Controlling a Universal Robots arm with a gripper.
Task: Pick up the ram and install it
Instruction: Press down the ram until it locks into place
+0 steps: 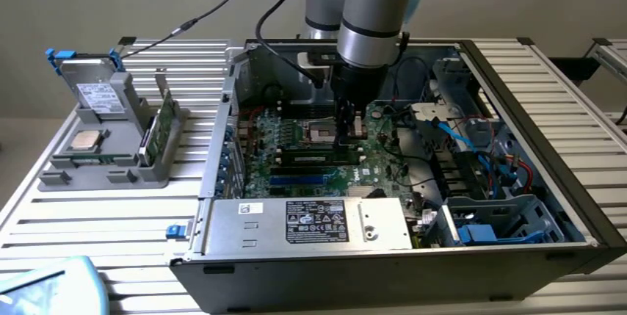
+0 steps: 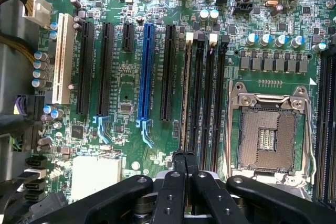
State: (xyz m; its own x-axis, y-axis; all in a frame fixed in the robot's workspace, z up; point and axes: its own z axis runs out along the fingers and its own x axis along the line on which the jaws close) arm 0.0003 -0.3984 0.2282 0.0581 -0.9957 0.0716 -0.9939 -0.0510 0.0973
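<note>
The ram (image 2: 186, 98) is standing on edge in a memory slot on the motherboard (image 2: 126, 72). It is sitting in the outermost of the four slots beside the empty processor socket (image 2: 268, 137), the one farthest from the socket and next to the black expansion slots. A blue expansion slot (image 2: 145, 72) is lying a little farther off.

The gripper (image 2: 185, 157) is hanging straight down over one end of the stick with its fingertips (image 2: 179, 158) pressed together. They are meeting the ram's top edge at that end, and whether they are pinching it cannot be told.

In the exterior view the ram (image 1: 313, 158) is showing as a dark bar near the middle of the board, with the gripper (image 1: 349, 137) at its end nearer the socket.

The open computer case (image 1: 392, 271) is lying on its side on the slatted table (image 1: 117, 256), with a silver power supply (image 1: 308, 221) along its front edge. Near the table's edge at the exterior view's left, a grey holder (image 1: 128, 172) is carrying a square silver processor (image 1: 87, 139) and an upright green card (image 1: 155, 135).
</note>
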